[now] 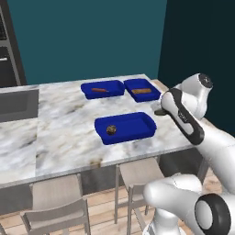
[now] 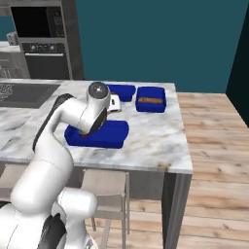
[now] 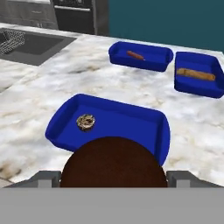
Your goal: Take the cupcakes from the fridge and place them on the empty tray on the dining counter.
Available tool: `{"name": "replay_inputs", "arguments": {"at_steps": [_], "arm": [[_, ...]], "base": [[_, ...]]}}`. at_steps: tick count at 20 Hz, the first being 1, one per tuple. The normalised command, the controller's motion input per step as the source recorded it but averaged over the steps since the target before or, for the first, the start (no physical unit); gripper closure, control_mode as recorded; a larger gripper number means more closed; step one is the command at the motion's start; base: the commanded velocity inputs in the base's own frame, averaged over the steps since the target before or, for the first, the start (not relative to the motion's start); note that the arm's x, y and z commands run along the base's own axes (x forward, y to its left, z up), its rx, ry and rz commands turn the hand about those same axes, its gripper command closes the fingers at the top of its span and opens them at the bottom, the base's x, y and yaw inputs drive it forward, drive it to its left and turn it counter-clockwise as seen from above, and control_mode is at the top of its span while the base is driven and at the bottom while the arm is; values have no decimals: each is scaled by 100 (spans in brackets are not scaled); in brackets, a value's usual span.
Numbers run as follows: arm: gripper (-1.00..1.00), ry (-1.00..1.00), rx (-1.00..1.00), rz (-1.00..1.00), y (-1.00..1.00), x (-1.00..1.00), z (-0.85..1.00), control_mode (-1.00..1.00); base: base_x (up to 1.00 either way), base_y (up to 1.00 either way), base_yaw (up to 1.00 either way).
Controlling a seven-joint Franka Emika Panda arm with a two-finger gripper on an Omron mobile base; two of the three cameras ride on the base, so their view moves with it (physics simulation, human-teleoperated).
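My gripper (image 3: 113, 177) has its jaws spread wide around a dark-brown cupcake (image 3: 113, 162), a grey fingertip (image 3: 47, 178) flanking it on each side. Just ahead of and below my hand lies the blue tray (image 3: 131, 127) on the marble counter (image 3: 35, 100), with a second cupcake (image 3: 85, 122) resting near its left end. Farther ahead sit two more blue trays (image 3: 141, 56), each holding a brownish stick

Teal wall (image 1: 87, 36) behind, darker in the right corner. Pale wood plank floor (image 2: 214, 160) to the right. Grey stools (image 1: 57, 202) tucked under the near edge. Dark sink (image 3: 30, 46) set in marble at left. Black oven (image 2: 41, 36) in grey cabinetry at far left.
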Motion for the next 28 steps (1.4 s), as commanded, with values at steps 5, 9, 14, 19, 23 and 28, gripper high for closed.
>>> {"name": "replay_inputs", "arguments": {"at_steps": [5,9,14,19,23,28], "arm": [[100,8,-7,15,25,99,-64,-100],[100,13,-6,13,21,98,-61,-100],[100,4,0,15,5,59,-44,-100],[100,0,0,17,8,32,-36,-100],[100,0,0,15,16,24,-38,-100],[100,0,0,11,16,18,-35,-100]], "base": [[0,0,0],[0,0,0],[0,0,0],[0,0,0],[0,0,0],[0,0,0]]}}
